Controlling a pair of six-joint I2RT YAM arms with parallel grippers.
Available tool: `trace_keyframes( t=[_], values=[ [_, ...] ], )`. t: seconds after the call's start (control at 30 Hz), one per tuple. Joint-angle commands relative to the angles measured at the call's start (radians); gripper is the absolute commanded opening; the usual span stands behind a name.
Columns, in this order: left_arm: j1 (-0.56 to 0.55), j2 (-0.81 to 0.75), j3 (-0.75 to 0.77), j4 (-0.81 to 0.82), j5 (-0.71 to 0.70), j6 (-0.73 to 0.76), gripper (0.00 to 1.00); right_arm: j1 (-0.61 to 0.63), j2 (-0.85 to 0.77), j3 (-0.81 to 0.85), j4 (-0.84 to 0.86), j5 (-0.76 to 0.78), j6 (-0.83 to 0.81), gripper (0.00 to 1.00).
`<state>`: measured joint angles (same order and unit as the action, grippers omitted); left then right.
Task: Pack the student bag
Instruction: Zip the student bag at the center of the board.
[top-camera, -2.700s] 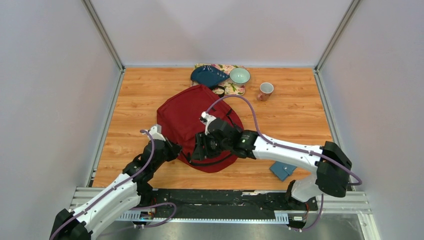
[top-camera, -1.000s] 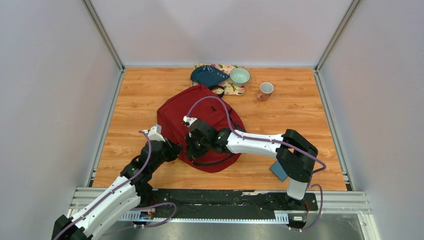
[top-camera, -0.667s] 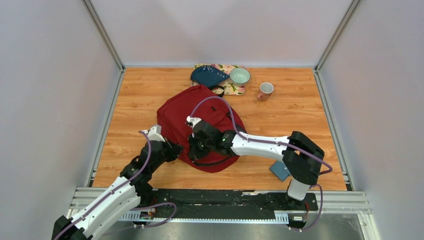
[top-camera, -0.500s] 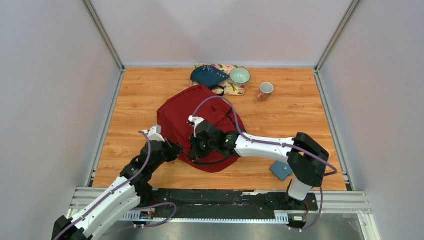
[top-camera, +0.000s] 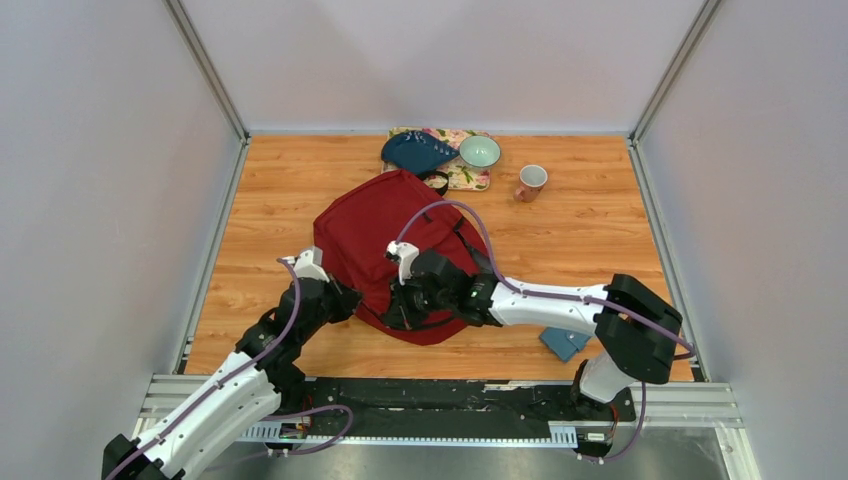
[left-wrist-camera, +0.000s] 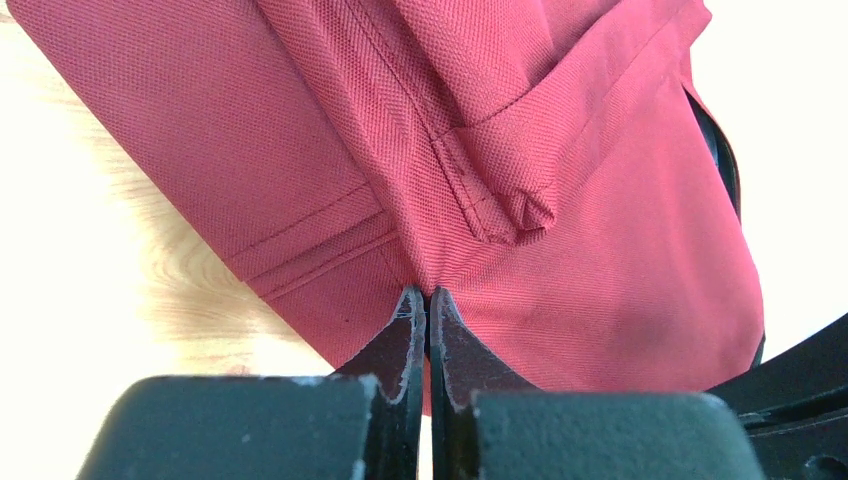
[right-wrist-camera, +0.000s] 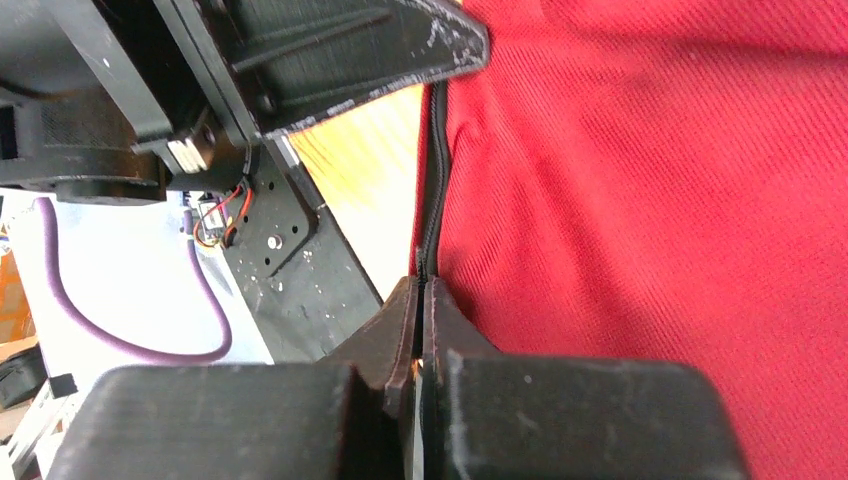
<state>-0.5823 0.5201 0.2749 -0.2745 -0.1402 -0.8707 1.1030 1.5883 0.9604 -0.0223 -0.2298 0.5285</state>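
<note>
The student bag (top-camera: 372, 232), a dark red backpack, lies flat in the middle of the wooden table. My left gripper (top-camera: 350, 300) is at the bag's near left edge. In the left wrist view the left gripper (left-wrist-camera: 428, 293) is shut, pinching a fold of the bag's red fabric (left-wrist-camera: 600, 250). My right gripper (top-camera: 393, 312) reaches in from the right to the bag's near edge, close to the left one. In the right wrist view the right gripper (right-wrist-camera: 421, 284) is shut on the bag's black zipper (right-wrist-camera: 433, 180), which runs down into the jaws.
A small blue wallet (top-camera: 565, 341) lies on the table by the right arm's base. At the back, a dark blue pouch (top-camera: 417, 151) and a pale green bowl (top-camera: 480, 151) sit on a floral mat (top-camera: 463, 178), with a pink mug (top-camera: 531, 181) to its right.
My right gripper has slid to the right along the bag's near edge, and its elbow has swung right. The left arm has stayed put, still gripping the fabric.
</note>
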Motion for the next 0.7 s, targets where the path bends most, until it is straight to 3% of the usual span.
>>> trace_keyframes(
  t=[0.0,0.4,0.67],
  values=[
    [0.012,-0.002,0.053,-0.052,-0.061,0.058,0.0,0.003,-0.077,-0.076,0.054,-0.007,0.013,0.0],
    [0.032,-0.04,0.066,-0.143,-0.107,0.076,0.0,-0.018,-0.289,-0.264,0.068,0.292,0.174,0.0],
    [0.114,-0.028,0.101,-0.192,-0.047,0.137,0.0,-0.043,-0.363,-0.313,0.065,0.327,0.185,0.0]
  ],
)
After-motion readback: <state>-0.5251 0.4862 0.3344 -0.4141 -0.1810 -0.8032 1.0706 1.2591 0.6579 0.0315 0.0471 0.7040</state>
